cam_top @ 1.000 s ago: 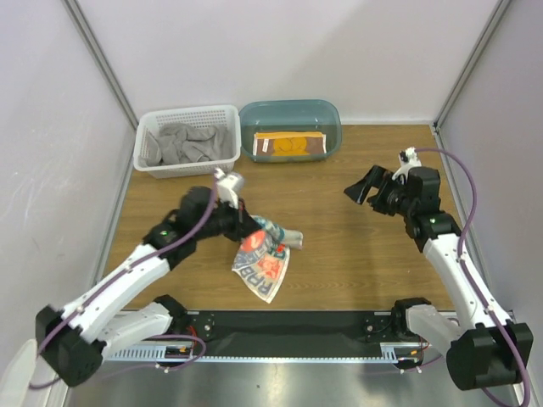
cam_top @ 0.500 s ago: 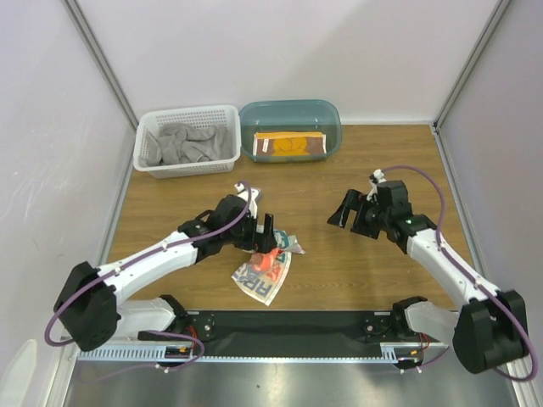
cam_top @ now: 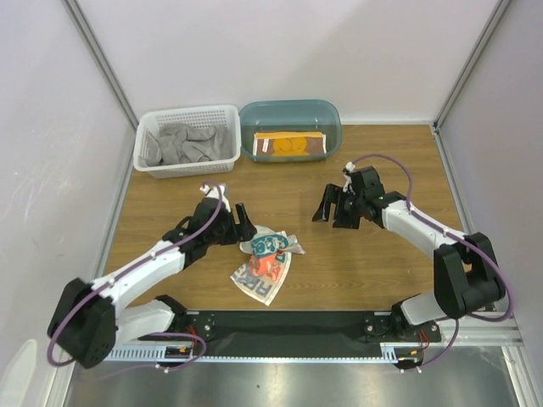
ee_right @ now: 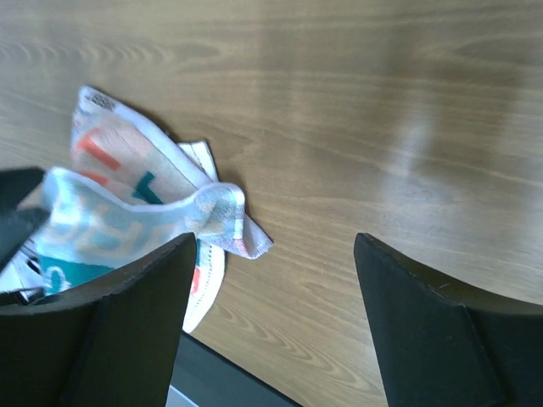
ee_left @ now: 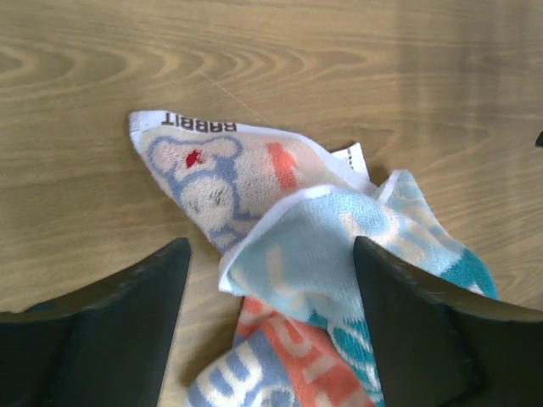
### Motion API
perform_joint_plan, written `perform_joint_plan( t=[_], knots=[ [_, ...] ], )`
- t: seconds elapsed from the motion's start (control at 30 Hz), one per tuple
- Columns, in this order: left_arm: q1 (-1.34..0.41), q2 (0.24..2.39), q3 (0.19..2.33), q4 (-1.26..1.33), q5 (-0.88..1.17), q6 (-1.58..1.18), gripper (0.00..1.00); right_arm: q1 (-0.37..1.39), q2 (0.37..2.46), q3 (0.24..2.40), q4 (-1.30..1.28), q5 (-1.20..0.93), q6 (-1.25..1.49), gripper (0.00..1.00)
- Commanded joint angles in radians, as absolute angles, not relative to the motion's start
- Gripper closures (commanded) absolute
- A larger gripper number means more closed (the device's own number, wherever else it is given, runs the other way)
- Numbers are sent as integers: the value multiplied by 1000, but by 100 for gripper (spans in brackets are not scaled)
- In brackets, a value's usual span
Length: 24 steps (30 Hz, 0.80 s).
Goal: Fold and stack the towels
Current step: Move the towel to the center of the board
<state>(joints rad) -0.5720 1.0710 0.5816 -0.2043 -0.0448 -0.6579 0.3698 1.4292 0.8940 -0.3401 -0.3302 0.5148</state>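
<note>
The printed towel (cam_top: 265, 259) lies in a rumpled, pointed heap of soft terry on the wood-grain table (cam_top: 373, 263), near its front edge. The left claw (cam_top: 244, 222) hangs just beside it, jaws spread wide, gripping nothing. The right claw (cam_top: 327, 209), well apart, is spread and bare too. The grey towel (cam_top: 188, 142) sits bunched in the lattice basket (cam_top: 182, 114). The brown towel (cam_top: 290, 144) lies flat in the teal tub (cam_top: 331, 119).

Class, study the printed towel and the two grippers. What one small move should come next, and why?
Probably bring the right gripper left to the loose right corner of the printed towel. The towel lies crumpled on the table, and both grippers are open and empty. The left gripper hovers at its left side, so a second hold would let the pair spread it flat.
</note>
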Motion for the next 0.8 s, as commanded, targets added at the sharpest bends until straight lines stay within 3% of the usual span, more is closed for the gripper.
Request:
perform_joint_plan(
  t=[0.0,0.2,0.33,0.43,0.47,0.53,0.77],
  knots=[
    [-552,1143,620,-64,71,-548,22,406,1459,930,-348,-368,486,20],
    [-552,1284,673,-69,63,-466,36,428,1465,917,-316,-365,500,23],
    [-552,1313,672,-34,112,-443,52,445,1479,923,-292,-388,509,25],
    [-552,1313,669,-3,156,-422,71,475,1497,930,-279,-399,500,25],
    [-552,1313,669,-3,163,-414,84,491,1512,931,-275,-405,489,26],
    [-552,1316,687,14,161,-396,100,503,1529,948,-284,-411,482,28],
    [-552,1286,837,-95,95,-318,100,523,1583,937,-236,-506,430,47]
  ],
)
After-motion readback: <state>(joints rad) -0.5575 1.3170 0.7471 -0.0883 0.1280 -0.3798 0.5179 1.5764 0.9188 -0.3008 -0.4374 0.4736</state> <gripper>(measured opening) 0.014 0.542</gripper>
